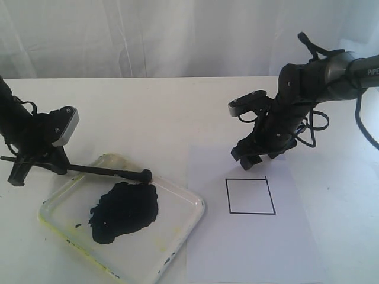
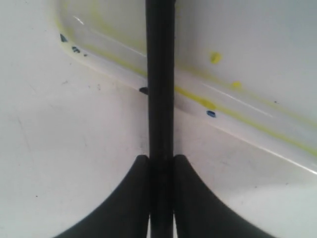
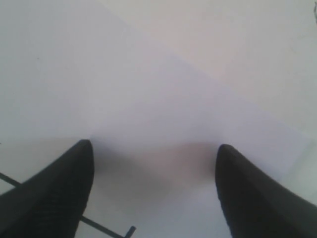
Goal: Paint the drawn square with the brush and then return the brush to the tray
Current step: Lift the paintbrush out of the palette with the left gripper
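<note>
At seven o'clock on the table, the tray [image 1: 195, 207] holds its big black paint blob [image 1: 125, 210], and the brush [image 1: 100, 170] lies almost level above the tray's ten-o'clock corner. Its dark tip points toward three o'clock and sits at the blob's upper edge. The left gripper [image 1: 56, 167] is clamped on the thin shaft near its back end; the left wrist view shows both fingers pressed tight against the stick [image 2: 160, 74] over the stained rim [image 2: 237, 106].

The main risk, as I judge it, is leverage. With so long a rod held so far from its tip, it may swivel or sag in the jaws once the bristles drag on paper, smearing past the thin outline. A loaded tip could also drip while crossing to the drawn square [image 1: 250, 196], which is unpainted at four o'clock on the paper sheet [image 1: 237, 248].

The left arm reaches low with its wrist tipped down. The right gripper [image 1: 256, 155], fingers wide apart and empty, hangs bent over the sheet at twelve o'clock of the square. Whether it touches the paper I cannot tell; if it does not, the sheet may slide.
</note>
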